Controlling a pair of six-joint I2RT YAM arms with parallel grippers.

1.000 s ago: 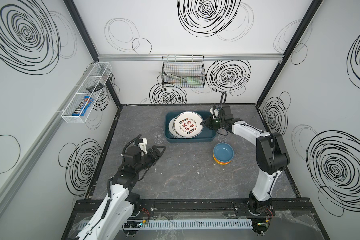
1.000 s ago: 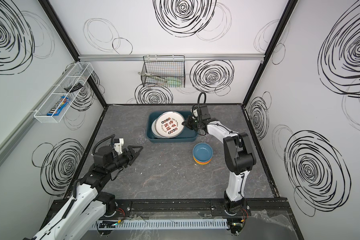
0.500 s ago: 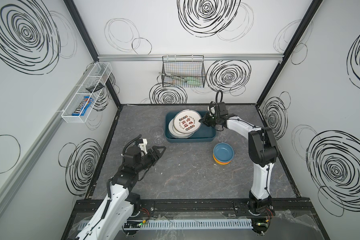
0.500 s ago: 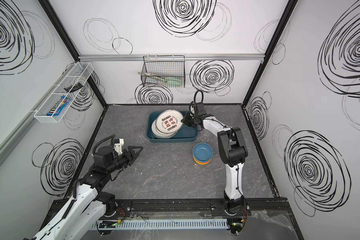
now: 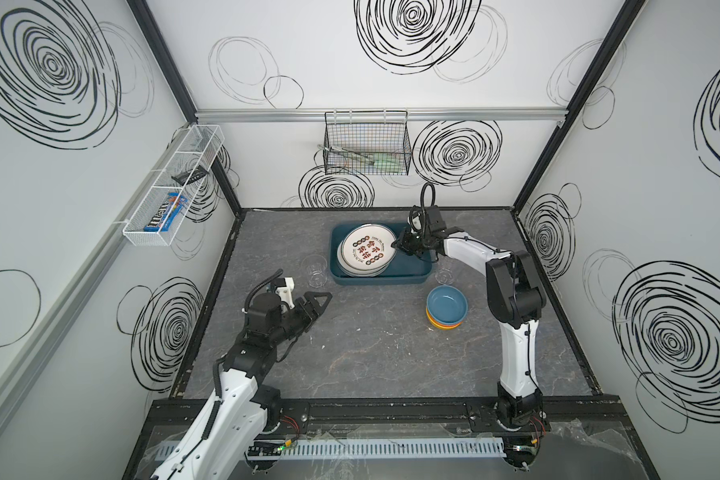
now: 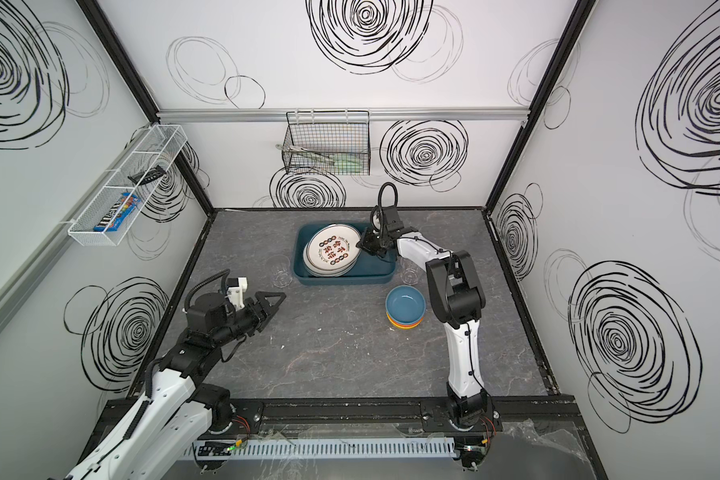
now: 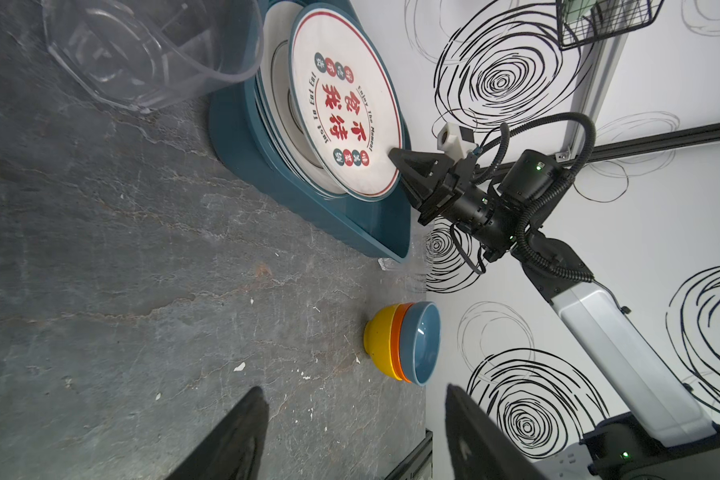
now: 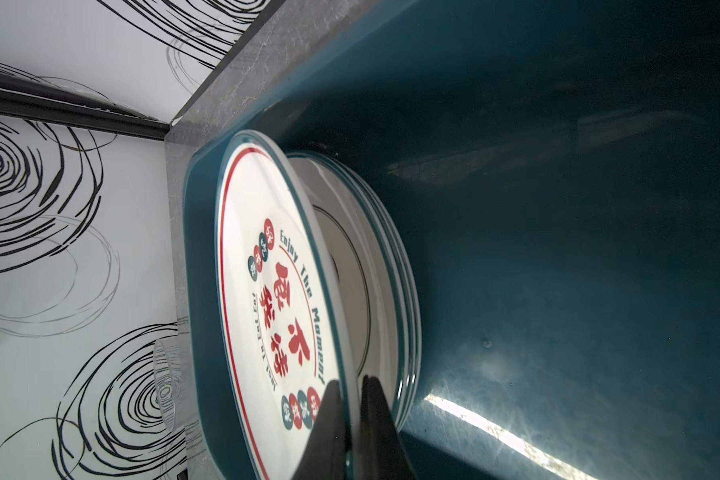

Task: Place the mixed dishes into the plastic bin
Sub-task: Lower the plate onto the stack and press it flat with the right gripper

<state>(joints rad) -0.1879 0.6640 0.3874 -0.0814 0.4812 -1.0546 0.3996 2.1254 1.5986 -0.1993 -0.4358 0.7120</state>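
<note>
The plastic bin [image 5: 378, 279] [image 6: 346, 281] stands at the back of the table with a stack of white plates in its left part. My right gripper [image 5: 398, 245] [image 8: 350, 380] is shut on the right rim of the top plate [image 5: 366, 250] [image 8: 267, 299], which tilts over the stack. A stack of bowls, blue on top [image 5: 447, 305] [image 7: 416, 345], sits in front of the bin's right end. One clear cup [image 5: 314, 270] stands left of the bin, another [image 5: 444, 274] at its right. My left gripper [image 5: 323, 297] [image 7: 354, 390] is open and holds nothing, near the left cup.
A black wire basket [image 5: 366, 145] hangs on the back wall above the bin. A white mesh shelf [image 5: 171, 187] with small items is fixed to the left wall. Black frame rails border the table on all sides.
My right gripper has carried the plate a little to the left, further over the stack in the bin. The left arm has stayed in place.
</note>
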